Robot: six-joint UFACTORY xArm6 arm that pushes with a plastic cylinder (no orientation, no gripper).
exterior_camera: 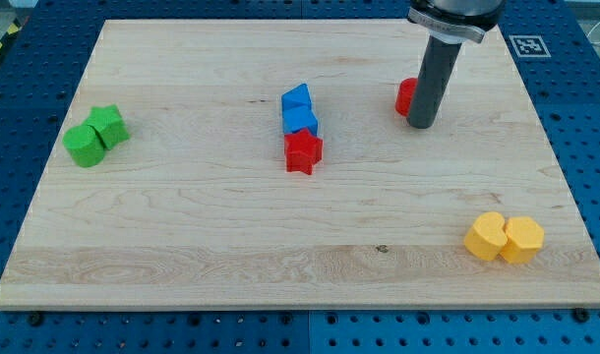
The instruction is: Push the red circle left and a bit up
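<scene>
The red circle [405, 96] lies in the upper right part of the wooden board [182, 216], partly hidden behind my rod. My tip [422, 125] rests on the board right against the red circle's right side, slightly below it. A red star [303, 151] lies near the board's middle, touching the lower of two blue blocks [298, 110] stacked above it in the view.
Two green blocks [95, 136] sit together near the board's left edge. Two yellow blocks [504, 237] sit together near the lower right corner. A blue pegboard table [585, 118] surrounds the board.
</scene>
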